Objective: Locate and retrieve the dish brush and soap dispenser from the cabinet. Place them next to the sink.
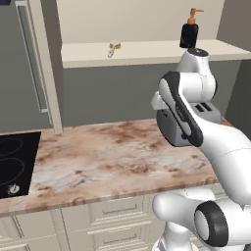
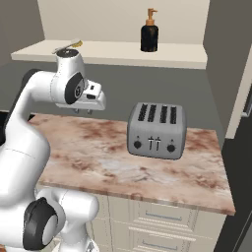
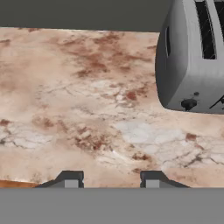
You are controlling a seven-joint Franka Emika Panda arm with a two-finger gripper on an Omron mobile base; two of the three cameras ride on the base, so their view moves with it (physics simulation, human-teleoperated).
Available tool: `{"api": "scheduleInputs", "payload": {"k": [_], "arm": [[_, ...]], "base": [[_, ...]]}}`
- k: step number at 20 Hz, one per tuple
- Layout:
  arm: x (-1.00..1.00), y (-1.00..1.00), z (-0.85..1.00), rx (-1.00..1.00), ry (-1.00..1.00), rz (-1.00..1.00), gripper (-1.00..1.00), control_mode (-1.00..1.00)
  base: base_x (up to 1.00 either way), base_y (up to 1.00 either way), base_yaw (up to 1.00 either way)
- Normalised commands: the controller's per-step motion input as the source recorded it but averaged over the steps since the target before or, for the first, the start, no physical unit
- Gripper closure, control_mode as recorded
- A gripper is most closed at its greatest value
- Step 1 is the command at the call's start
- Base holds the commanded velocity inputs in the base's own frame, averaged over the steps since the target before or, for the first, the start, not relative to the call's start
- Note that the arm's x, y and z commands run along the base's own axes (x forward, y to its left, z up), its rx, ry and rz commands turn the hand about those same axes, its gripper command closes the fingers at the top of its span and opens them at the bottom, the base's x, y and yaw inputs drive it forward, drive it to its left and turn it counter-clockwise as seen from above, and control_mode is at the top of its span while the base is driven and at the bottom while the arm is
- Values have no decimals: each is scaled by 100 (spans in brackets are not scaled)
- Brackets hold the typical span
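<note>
Hand view showed the claw (image 3: pixel 109 180) released, empty above the surface (image 3: pixel 78 109); reaching up risked knocking the toaster (image 3: pixel 192 57).

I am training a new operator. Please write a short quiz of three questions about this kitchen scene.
1. True or false: the soap dispenser stands on the cabinet shelf.
2. What lies left of it on that shelf? A) dish brush B) a cup
3. What appliance sits on the counter?

Key: 1 true. 2 A. 3 The grey toaster; the open pincer hangs above the bare counter beside it.
</note>
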Motion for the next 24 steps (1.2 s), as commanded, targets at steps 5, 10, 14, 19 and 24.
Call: {"api": "scheduleInputs", "payload": {"k": [5, 10, 14, 19, 24], "arm": [[-11, 15, 3, 0, 0, -3, -100, -100], [-26, 34, 15, -5, -4, -14, -100, -100], [-3, 38, 23, -15, -14, -20, -100, -100], [-5, 43, 34, -18, -26, -12, -100, -100], [3, 20, 40, -5, -32, 0, -100, -100]], "base": [[0, 0, 0], [0, 0, 0], [0, 0, 0], [0, 0, 0], [0, 0, 0]]}}
